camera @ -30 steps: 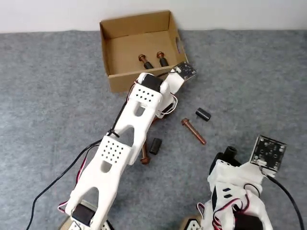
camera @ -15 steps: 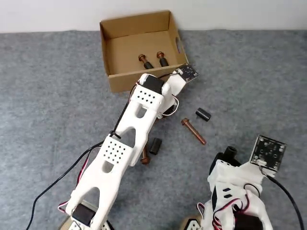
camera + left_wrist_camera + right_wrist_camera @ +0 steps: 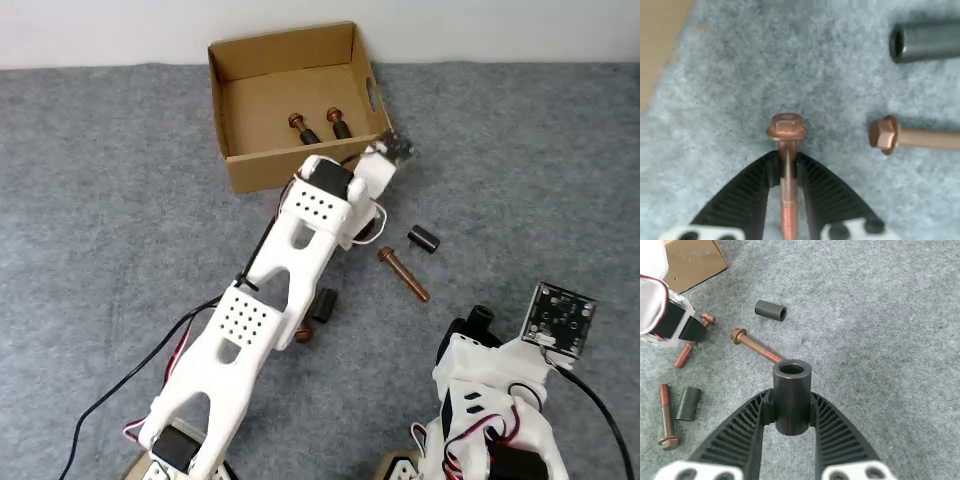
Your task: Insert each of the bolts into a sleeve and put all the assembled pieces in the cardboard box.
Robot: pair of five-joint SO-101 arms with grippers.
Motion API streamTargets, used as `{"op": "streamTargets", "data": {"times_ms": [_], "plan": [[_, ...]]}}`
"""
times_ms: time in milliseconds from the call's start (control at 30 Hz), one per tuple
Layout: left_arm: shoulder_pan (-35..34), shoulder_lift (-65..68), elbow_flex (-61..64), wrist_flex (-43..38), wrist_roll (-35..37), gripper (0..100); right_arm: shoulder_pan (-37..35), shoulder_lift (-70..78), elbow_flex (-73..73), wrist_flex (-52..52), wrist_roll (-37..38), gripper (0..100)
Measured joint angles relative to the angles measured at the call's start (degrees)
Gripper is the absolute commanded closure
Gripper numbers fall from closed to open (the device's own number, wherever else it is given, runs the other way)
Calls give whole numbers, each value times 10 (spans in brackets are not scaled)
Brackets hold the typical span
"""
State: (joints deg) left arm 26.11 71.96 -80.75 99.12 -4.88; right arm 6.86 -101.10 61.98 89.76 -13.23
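The left claw (image 3: 786, 159) pinches a copper bolt (image 3: 786, 131) just under its head, with the grey table (image 3: 715, 100) right behind it. The right claw (image 3: 790, 401) squeezes a black sleeve (image 3: 791, 382), hole up. The high view shows the cardboard box (image 3: 245, 172) with two finished pieces (image 3: 303, 129) inside. Nearby on the table lie a loose bolt (image 3: 403, 274) and a loose sleeve (image 3: 423, 239). The right wrist view shows more: another bolt (image 3: 666, 415) and another sleeve (image 3: 688, 403), side by side.

The open cardboard box (image 3: 262, 105) holds 2 sleeved bolts (image 3: 303, 128) (image 3: 337, 122) side by side. Outside it, a copper bolt (image 3: 403, 274) lies near a black sleeve (image 3: 423, 239), and another bolt (image 3: 304, 335) lies just beside another sleeve (image 3: 323, 304). The left end effector (image 3: 786, 160) pinches 1 bolt (image 3: 785, 127) by its shank. The right end effector (image 3: 790, 402) clamps 1 upright sleeve (image 3: 792, 385).
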Motion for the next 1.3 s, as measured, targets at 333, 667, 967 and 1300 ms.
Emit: {"op": "streamTargets", "data": {"times_ms": [333,667,967,1300], "plan": [[0,-170,26,1,5,996,0,0,1,0,0,991],[2,-454,383,3,5,996,0,0,1,0,0,991],[2,-744,664,-47,56,996,-53,0,1,0,0,991],[2,-1067,1022,-207,143,996,-116,-2,1,-18,0,991]]}}
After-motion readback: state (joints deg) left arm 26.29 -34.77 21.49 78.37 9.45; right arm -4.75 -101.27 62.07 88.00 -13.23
